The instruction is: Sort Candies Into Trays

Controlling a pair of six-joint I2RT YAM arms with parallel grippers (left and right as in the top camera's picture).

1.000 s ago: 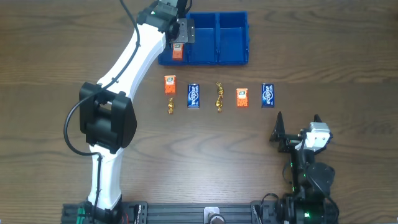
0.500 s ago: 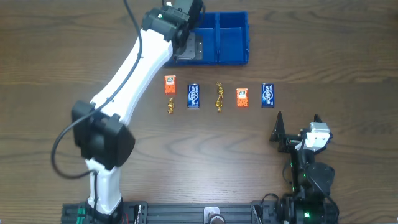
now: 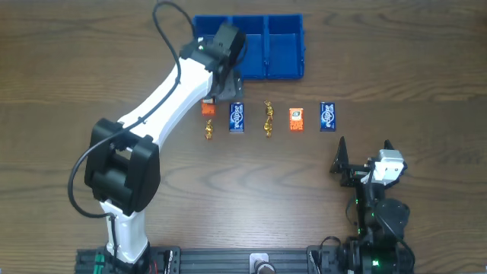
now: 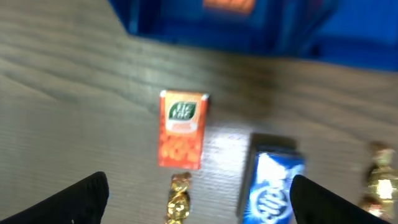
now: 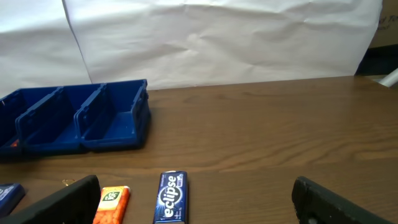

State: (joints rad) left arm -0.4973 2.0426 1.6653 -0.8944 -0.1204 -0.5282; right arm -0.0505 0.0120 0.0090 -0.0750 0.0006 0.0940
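— Where do we find the tray (image 3: 281,74)?
— At the tabletop's (image 3: 426,68) far side, a candy box (image 4: 227,5) in its left compartment.
— And nearer us?
— A loose box (image 4: 181,129), a wrapped sweet (image 4: 178,200) before it, a pack (image 4: 267,186) to its right.

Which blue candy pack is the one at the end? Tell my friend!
Find the blue tray at the table's far edge, then the candy row in front of it. The blue pack is the last thing at the row's right end, beside an orange box; the other blue pack has gold candies on both sides.
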